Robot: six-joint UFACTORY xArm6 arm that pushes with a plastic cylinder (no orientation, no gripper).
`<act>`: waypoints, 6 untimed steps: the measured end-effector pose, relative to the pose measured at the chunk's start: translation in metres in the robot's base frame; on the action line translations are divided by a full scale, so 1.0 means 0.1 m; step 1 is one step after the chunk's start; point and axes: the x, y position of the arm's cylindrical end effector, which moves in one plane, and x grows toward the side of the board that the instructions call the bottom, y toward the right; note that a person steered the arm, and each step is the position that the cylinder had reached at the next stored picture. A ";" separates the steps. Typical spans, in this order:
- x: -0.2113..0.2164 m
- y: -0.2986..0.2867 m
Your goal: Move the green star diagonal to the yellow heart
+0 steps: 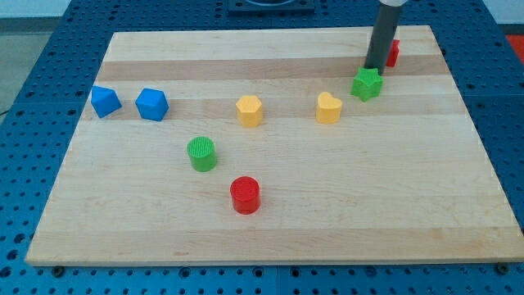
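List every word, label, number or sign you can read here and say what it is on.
None: no readable text anywhere. The wooden board, the blocks, including the green star and yellow heart, and the blue pegboard table are all unmarked.

A pale wooden board (270, 221) lies on a blue perforated table (49, 49) (holes in a regular grid) — evenly lit, faint shadows.

The wooden board (270, 221) is pale tan with grain stripes. On it sit a green star (367, 83), yellow heart (328, 107), yellow hexagon (249, 110), two blue blocks (106, 101) (151, 104), a ribbed green cylinder (201, 153), red cylinder (245, 195), and a red block (393, 53).
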 end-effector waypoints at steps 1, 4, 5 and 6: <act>-0.01 -0.80; 0.27 -0.39; 0.34 -0.03; 0.31 0.16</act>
